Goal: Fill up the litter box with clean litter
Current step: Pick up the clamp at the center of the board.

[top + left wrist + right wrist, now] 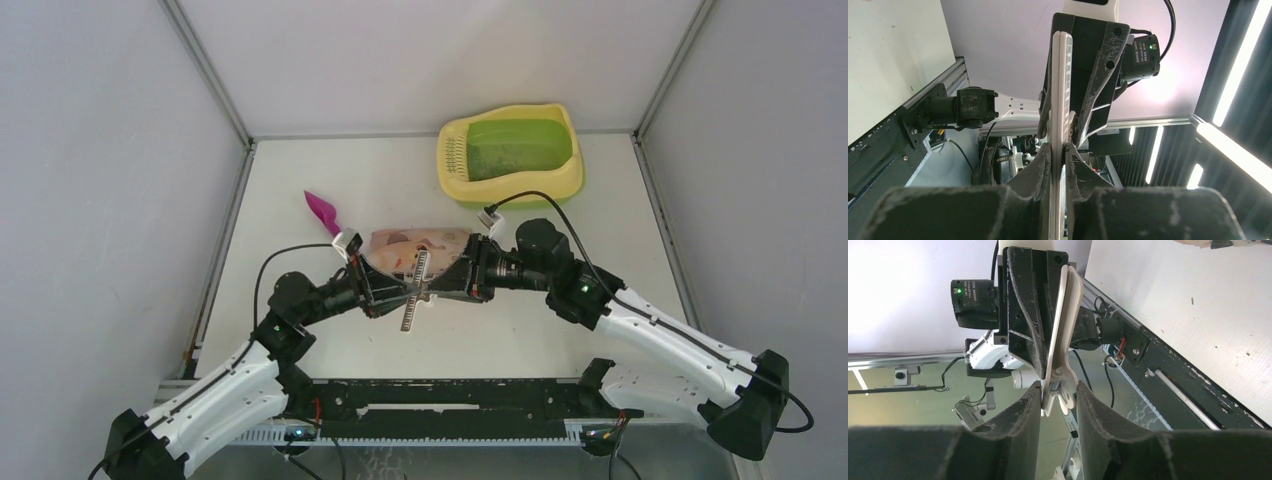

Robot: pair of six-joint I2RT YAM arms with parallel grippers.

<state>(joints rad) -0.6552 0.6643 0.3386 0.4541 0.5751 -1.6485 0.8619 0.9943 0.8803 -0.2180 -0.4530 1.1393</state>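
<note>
We find the litter box (pixel 510 152) at the far right of the counter (pixel 620 225), its slotted grille at the left end and its green basin facing up. It stands well apart from both arms. At mid-counter the left gripper (pixel 397 290) and the right gripper (pixel 442 284) meet tip to tip over a long white bag clip (pixel 415 290), which is held in the air well above a peach-pink printed bag (pixel 415 243). In the left wrist view the left gripper (pixel 1058 152) has its jaws almost fully closed, pinching the bag clip (pixel 1063 90) edge-on. In the right wrist view the right gripper (pixel 1058 390) holds the bag clip (pixel 1060 340) between narrowly parted jaws. A magenta scoop (pixel 322 208) lies on the counter just left of the bag. A few dark specks of litter (pixel 1192 301) dot the counter.
</note>
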